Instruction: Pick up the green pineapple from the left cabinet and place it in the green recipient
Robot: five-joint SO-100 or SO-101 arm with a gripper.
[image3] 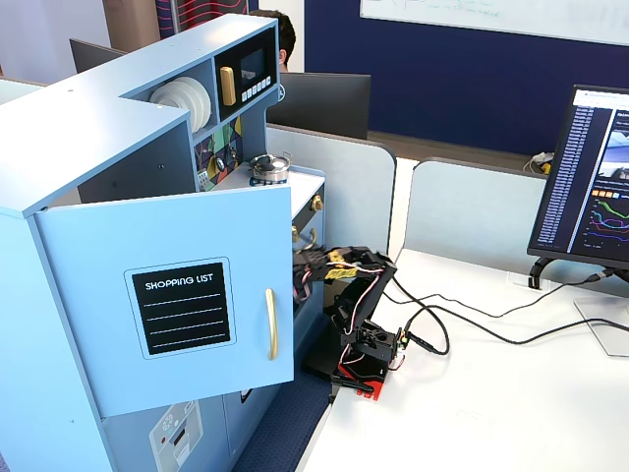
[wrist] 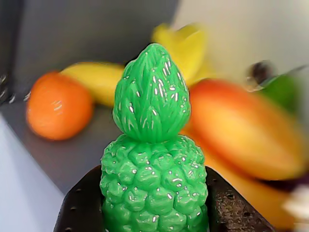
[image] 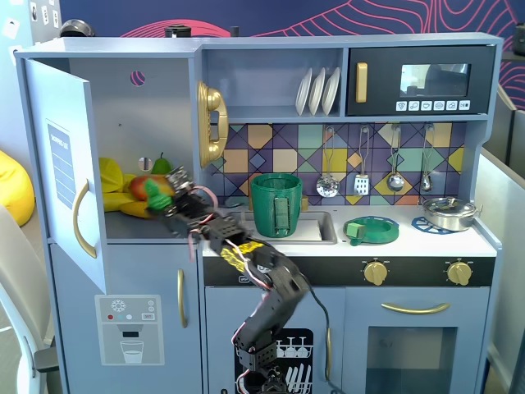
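Note:
The green pineapple (wrist: 153, 164) fills the wrist view, upright, with a black finger pressed on each side of its bumpy body. In a fixed view it shows as a bright-green lump (image: 157, 194) at my gripper (image: 164, 199), which reaches into the open left cabinet (image: 156, 107) just above its shelf. The cabinet door (image: 64, 168) stands open to the left. The green recipient (image: 276, 204), a tall dark-green pot with a strap handle, stands in the sink to the right of the cabinet. In another fixed view the door (image3: 187, 295) hides gripper and pineapple.
In the cabinet lie a mango (wrist: 241, 130), an orange fruit (wrist: 58, 106), a banana (wrist: 99, 79) and a green pear (image: 162, 162). A flat green dish (image: 372, 229) and a metal pan (image: 449, 213) sit on the counter. A gold phone (image: 211, 125) hangs on the cabinet's right edge.

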